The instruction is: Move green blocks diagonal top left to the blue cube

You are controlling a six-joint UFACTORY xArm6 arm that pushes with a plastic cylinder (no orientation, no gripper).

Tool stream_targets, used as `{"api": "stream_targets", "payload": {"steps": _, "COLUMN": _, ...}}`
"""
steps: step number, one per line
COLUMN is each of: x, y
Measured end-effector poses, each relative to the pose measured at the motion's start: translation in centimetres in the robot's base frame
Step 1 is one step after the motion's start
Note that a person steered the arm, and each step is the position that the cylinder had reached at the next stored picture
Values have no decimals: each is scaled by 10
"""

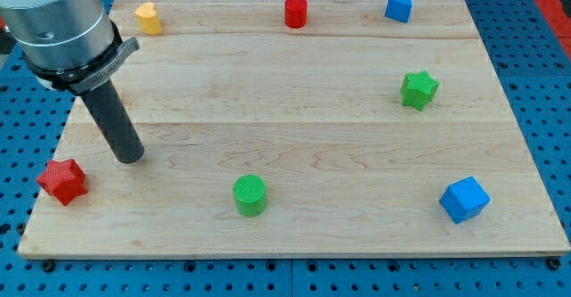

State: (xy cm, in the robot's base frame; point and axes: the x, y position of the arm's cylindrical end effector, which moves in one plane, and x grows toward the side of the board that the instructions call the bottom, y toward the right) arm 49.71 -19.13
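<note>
A green cylinder stands near the view's bottom, left of centre. A green star block sits at the right, above the middle. The blue cube lies at the bottom right. My tip rests on the board at the left, well left of and slightly above the green cylinder, touching no block. The rod rises up and left to the grey arm.
A red star block sits at the bottom left edge, close below-left of my tip. A yellow block, a red cylinder and a second blue block line the top edge of the wooden board.
</note>
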Motion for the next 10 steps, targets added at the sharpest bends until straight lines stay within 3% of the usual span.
{"api": "stream_targets", "payload": {"steps": 1, "x": 3, "y": 8}}
{"api": "stream_targets", "payload": {"steps": 2, "x": 37, "y": 42}}
{"api": "stream_targets", "payload": {"steps": 4, "x": 59, "y": 154}}
{"api": "stream_targets", "payload": {"steps": 5, "x": 109, "y": 178}}
{"api": "stream_targets", "payload": {"steps": 6, "x": 107, "y": 195}}
{"api": "stream_targets", "payload": {"steps": 8, "x": -24, "y": 263}}
{"api": "stream_targets", "payload": {"steps": 9, "x": 13, "y": 280}}
{"api": "stream_targets", "payload": {"steps": 10, "x": -37, "y": 372}}
